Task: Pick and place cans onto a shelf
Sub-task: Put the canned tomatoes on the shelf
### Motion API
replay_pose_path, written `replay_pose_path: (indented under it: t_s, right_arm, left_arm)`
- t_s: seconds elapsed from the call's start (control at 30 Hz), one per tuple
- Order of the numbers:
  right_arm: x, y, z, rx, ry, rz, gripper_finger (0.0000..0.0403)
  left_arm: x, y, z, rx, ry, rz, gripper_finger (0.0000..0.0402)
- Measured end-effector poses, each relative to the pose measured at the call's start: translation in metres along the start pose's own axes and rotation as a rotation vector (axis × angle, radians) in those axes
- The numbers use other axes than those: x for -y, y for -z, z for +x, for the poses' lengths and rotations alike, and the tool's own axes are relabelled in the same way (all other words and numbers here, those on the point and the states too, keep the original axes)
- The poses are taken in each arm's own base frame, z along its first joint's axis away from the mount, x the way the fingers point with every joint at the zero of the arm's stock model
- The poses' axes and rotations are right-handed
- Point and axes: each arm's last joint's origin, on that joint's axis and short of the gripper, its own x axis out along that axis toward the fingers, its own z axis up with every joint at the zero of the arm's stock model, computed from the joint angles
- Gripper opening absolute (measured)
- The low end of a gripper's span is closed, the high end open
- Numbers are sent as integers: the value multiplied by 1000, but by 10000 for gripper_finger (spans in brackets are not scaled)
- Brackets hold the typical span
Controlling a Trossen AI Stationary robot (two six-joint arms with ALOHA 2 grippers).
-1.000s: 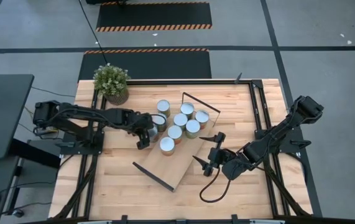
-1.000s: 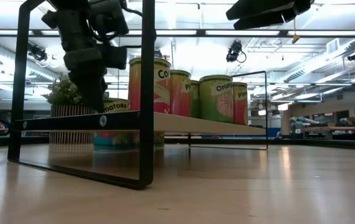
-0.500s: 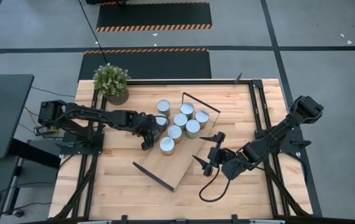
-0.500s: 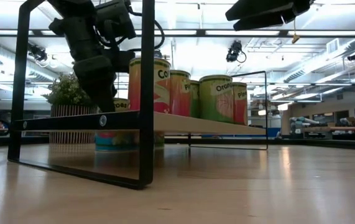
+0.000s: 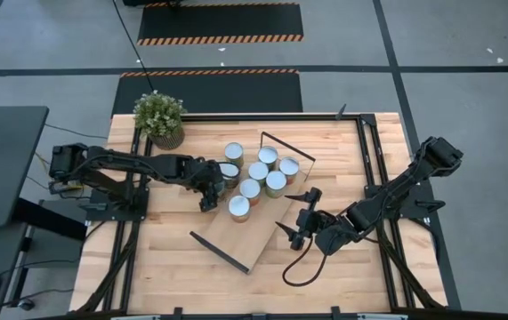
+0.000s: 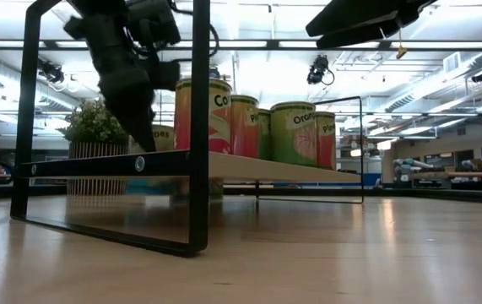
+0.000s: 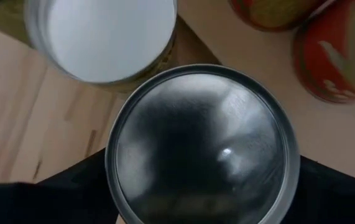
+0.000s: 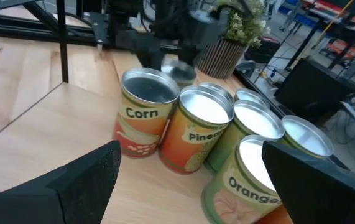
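Left gripper point(image 5: 220, 175): you have it clenched on a can point(image 7: 202, 146). In the left wrist view the silver top of this can fills the space between the two dark fingers point(image 7: 59, 199), and both fingers press against its sides. The can is upright. In the low view it hangs behind the near wire frame, with its label showing just above the board's edge. It sits directly under the left gripper, at the long edge of the shelf point(image 5: 236, 240) that faces the left arm.

A second can with a bright top point(image 7: 109, 37) stands just beyond the held can, close against it. The remaining cans point(image 5: 258, 171) stand upright in a tight cluster just past the left gripper, on the half of the shelf nearer the potted plant point(image 5: 159, 117). I cannot tell whether the outermost one rests on the board or on the table point(image 5: 165, 258).

Right gripper point(image 5: 296, 218): it is released, with the fingers spread wide and nothing between them. It hovers over the opposite long edge of the shelf. The Orange can is the nearest can ahead of it, apart from the fingers, with the Pineapple and Corn cans beyond that.
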Motion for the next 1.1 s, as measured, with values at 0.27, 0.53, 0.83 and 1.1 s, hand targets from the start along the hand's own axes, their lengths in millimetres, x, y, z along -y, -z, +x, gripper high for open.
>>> replay_pose_path:
  t_s: [0.27, 0.53, 0.83, 1.1]
  right_arm:
    - [1, 1, 1, -7, 0, -3, 398]
    - [7, 1, 9, -29, 9, -3, 398]
    - [7, 1, 6, -5, 85, -12, 398]
    - [13, -11, 12, 59, 194, -68, 398]
  left_arm:
    - [-4, -13, -51, 17, -29, -19, 317]
    - [-3, -42, -102, 121, -8, -13, 319]
    - [13, -68, -131, 368, 9, -71, 320]
    - [40, -88, -117, 505, 84, -128, 320]
